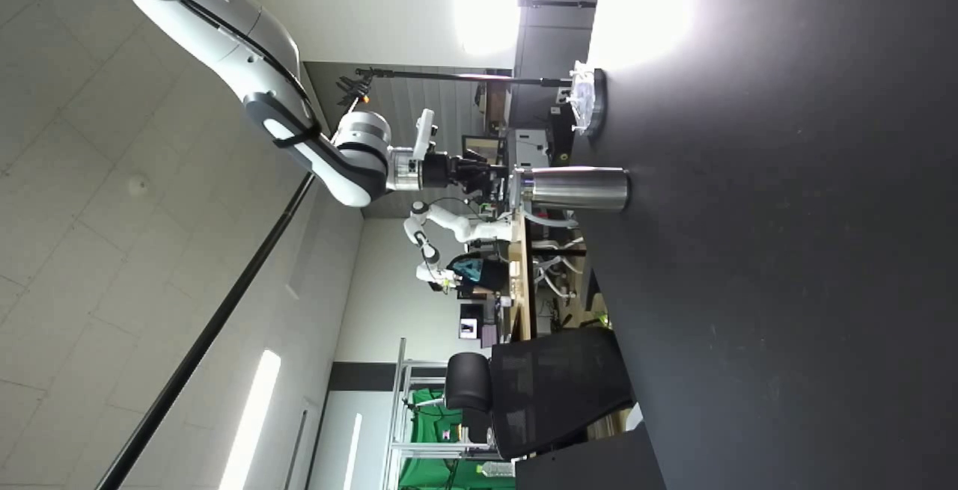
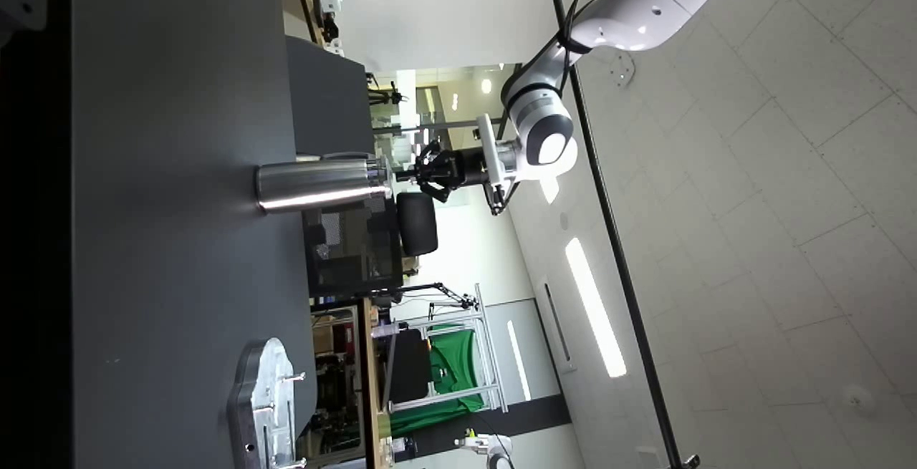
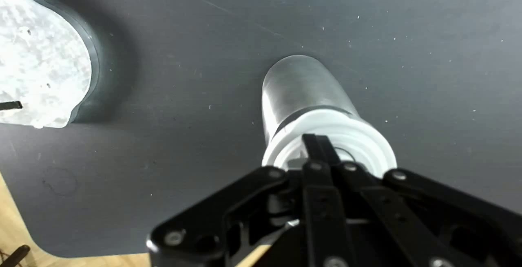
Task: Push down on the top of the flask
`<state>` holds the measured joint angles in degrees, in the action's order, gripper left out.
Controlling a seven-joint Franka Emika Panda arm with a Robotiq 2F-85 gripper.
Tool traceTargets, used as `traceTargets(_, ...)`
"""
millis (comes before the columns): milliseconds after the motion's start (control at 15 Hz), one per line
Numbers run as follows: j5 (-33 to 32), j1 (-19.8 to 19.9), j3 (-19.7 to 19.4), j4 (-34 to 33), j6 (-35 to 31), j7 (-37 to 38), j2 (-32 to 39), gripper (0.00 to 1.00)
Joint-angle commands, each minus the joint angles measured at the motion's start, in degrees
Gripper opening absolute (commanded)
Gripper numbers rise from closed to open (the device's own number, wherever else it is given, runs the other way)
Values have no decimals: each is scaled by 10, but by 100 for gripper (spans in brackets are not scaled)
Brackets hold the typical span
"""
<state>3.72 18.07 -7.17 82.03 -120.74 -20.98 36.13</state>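
We see a silver flask [image 2: 311, 184] standing upright on a dark table [image 1: 786, 265]. Just over its pale, round top [image 3: 350, 136], a black gripper [image 3: 319, 141] points down, narrow, its fingers together; we cannot tell whether the tips touch it. In the wrist view, a whitish, lobed plate [image 3: 43, 59] lies left of the flask, well apart. Beyond the table's far edge we notice a black chair [image 1: 557, 393].

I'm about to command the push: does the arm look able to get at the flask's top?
Probably yes: the shut tool is right over the upright flask, with nothing visible between them; contact is unclear.
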Motion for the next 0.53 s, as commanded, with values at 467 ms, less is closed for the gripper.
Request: traceTargets(467,6,8,9,-16,3,21,17,0)
